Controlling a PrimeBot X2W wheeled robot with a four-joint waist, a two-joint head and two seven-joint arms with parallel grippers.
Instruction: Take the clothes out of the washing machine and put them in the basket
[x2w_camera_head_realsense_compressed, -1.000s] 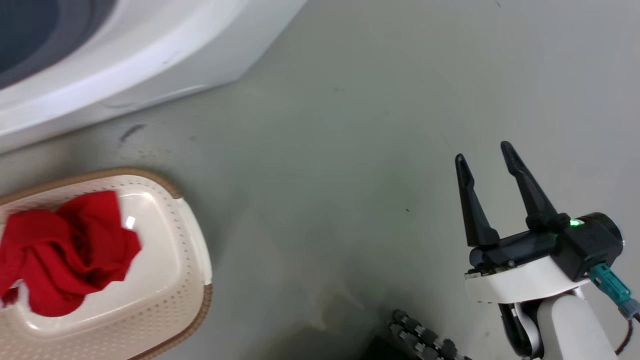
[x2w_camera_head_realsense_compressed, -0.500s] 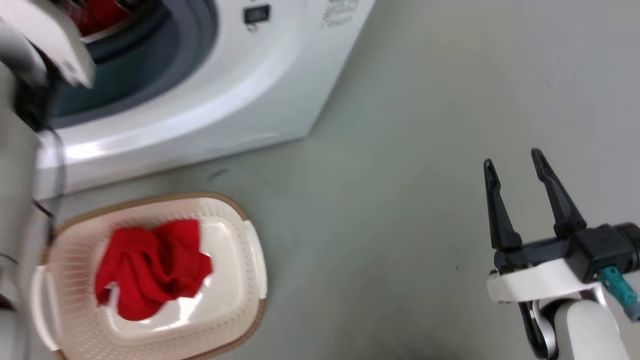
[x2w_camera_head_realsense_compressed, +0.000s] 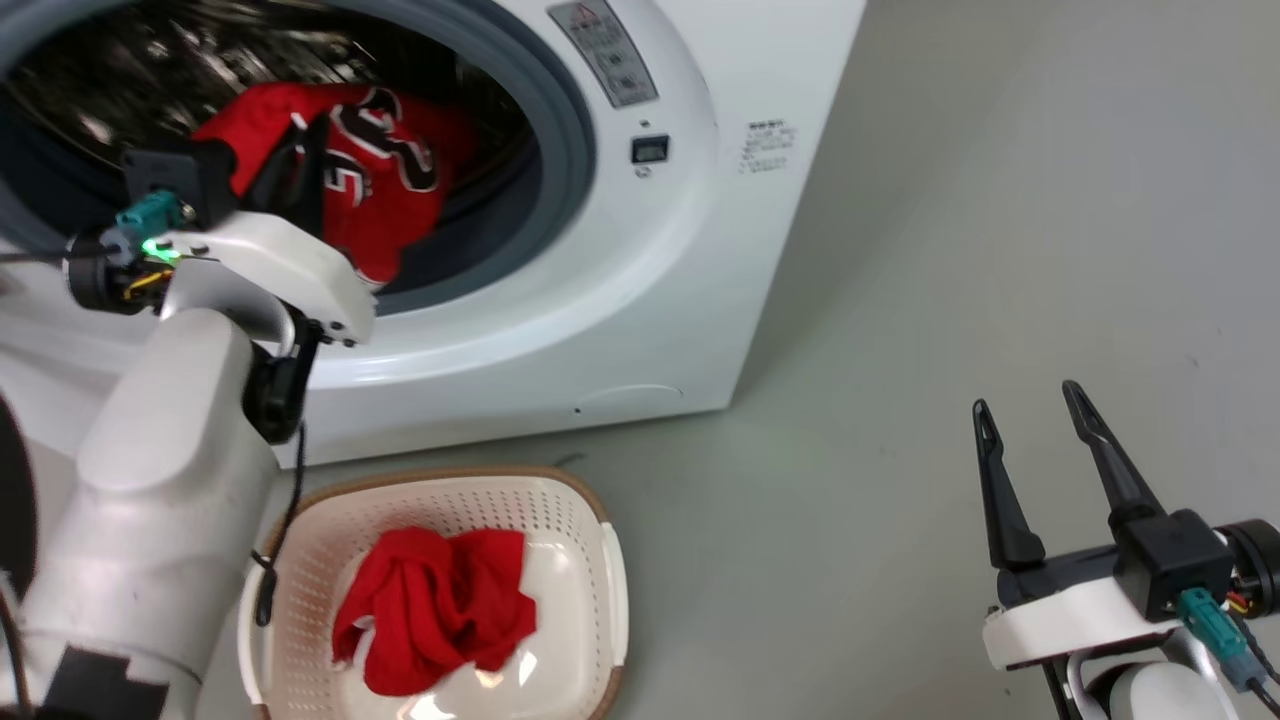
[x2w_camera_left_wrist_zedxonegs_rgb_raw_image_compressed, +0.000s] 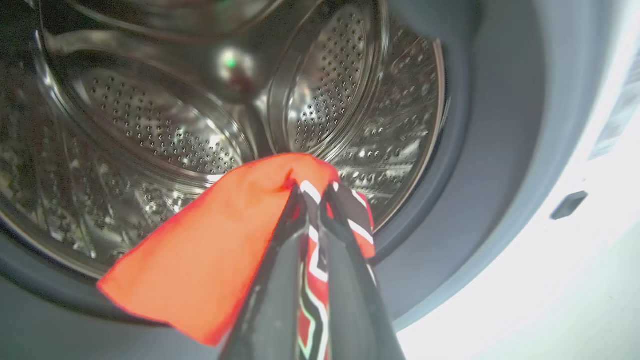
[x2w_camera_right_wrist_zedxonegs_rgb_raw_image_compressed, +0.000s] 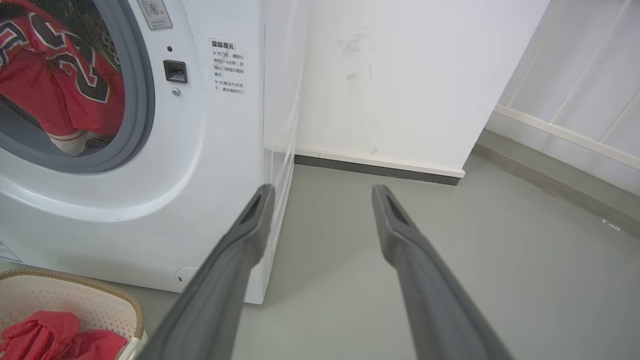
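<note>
Pinching the jersey inside the washing machine with the left gripper, right gripper spread empty, plain red garment already in the basket: halfway.

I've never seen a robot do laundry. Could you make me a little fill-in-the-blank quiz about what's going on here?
1. The left gripper is ____ on the red jersey at the washing machine's opening.
2. The right gripper, over the floor, is ____ and holds nothing.
3. The plain red garment lies in the ____.
Missing words: shut; open; basket.
</note>
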